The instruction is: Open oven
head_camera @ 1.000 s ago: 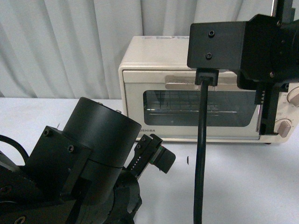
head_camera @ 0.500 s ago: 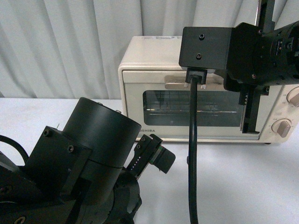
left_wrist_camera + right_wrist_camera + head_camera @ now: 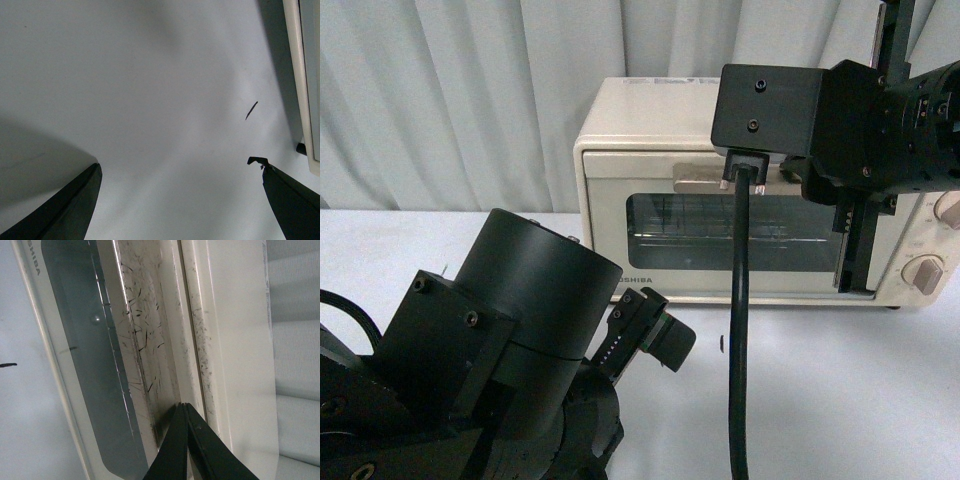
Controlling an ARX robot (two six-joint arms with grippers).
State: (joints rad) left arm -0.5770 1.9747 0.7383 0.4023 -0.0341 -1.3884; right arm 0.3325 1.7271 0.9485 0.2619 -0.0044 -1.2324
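Hovering at oven (image 3: 620, 150) handle (image 3: 145, 340); right jaws pinched together

The left tool (image 3: 176, 162) hangs over a pale grey-white flat surface (image 3: 150, 75), its two dark tapered fingers (image 3: 70, 210) spread wide apart with only the surface showing between them. A short thin dark mark (image 3: 251, 110) lies on the surface near the cream-white boxy oven (image 3: 300, 75). The oven shows only as a narrow edge strip, with a small black foot (image 3: 300, 148) at its base, near one fingertip.
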